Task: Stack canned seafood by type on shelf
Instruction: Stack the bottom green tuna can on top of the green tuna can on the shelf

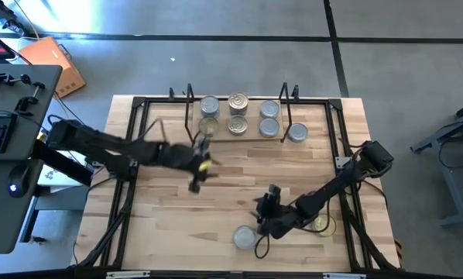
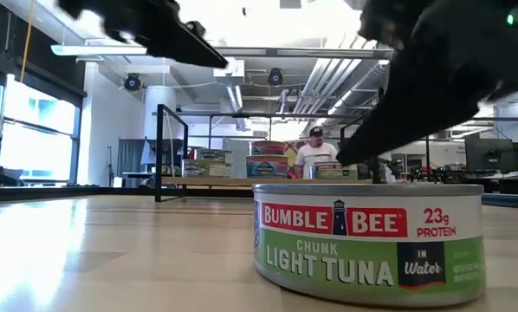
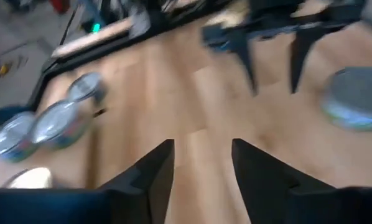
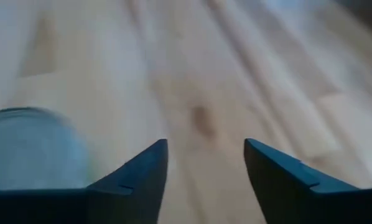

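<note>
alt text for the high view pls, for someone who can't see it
Overhead view of a wooden table with two dark robot arms over it. Six round tins sit on the shelf at the far edge, with a seventh tin just right of it. The left gripper hovers mid-table; the right gripper is beside a silver-topped tin near the front.

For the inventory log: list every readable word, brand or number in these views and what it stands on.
All on the side label of the near tin, low view:
"BUMBLE BEE"
"CHUNK LIGHT TUNA"
"IN Water"
"23g PROTEIN"
The fine print at that label's right edge is too small to read.
Labels on the tins on the shelf are too small to read.
</note>
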You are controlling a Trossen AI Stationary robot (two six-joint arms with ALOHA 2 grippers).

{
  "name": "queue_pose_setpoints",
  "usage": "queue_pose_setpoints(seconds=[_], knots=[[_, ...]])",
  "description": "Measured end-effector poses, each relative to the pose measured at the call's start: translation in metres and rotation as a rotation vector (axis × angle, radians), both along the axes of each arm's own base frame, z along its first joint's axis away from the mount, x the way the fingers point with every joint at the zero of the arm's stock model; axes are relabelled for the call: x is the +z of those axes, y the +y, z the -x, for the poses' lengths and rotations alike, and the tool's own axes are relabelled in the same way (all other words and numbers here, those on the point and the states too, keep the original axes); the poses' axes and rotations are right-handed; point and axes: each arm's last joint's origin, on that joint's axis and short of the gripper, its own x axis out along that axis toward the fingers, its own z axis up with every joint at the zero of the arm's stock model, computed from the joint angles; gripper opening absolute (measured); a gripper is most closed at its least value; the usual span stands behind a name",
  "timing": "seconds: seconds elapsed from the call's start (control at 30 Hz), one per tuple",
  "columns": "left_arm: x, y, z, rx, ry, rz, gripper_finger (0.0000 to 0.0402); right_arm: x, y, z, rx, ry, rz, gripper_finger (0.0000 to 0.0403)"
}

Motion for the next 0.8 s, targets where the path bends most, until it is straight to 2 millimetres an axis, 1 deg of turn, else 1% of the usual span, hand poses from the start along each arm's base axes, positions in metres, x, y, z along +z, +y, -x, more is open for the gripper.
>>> queue_pose_setpoints(seconds=[0.1,0.17,0.23,0.3,0.37,0.43,0.57,0.7,0.8], knots=[[-0.014,-0.029,0.012,-0.027,-0.054,0.016,0.0135,0.013,0.009,-0.008,0.104,0.036,-0.048,0.0249],[-0.022,-0.043,0.02,-0.02,-0.068,0.02,0.0126,0.023,0.017,-0.013,0.187,0.036,-0.08,0.0266],[-0.028,-0.054,0.026,0.002,-0.089,0.034,0.012,0.03,0.027,-0.017,0.267,0.015,-0.101,0.0273],[-0.031,-0.062,0.031,0.03,-0.111,0.062,0.0116,0.032,0.037,-0.022,0.322,-0.024,-0.108,0.0274],[-0.035,-0.067,0.036,0.037,-0.127,0.081,0.0114,0.028,0.046,-0.028,0.349,-0.04,-0.108,0.0275],[-0.039,-0.072,0.04,0.021,-0.132,0.086,0.0113,0.02,0.054,-0.031,0.357,-0.017,-0.095,0.0275],[-0.044,-0.077,0.045,0.004,-0.119,0.095,0.0113,0.012,0.062,-0.034,0.292,0.005,-0.097,0.0275],[-0.044,-0.079,0.046,0.003,-0.12,0.111,0.0113,0.002,0.061,-0.033,0.222,0.035,-0.047,0.0265],[-0.044,-0.079,0.046,0.007,-0.121,0.119,0.0113,-0.003,0.055,-0.037,0.199,0.05,-0.007,0.0256]])
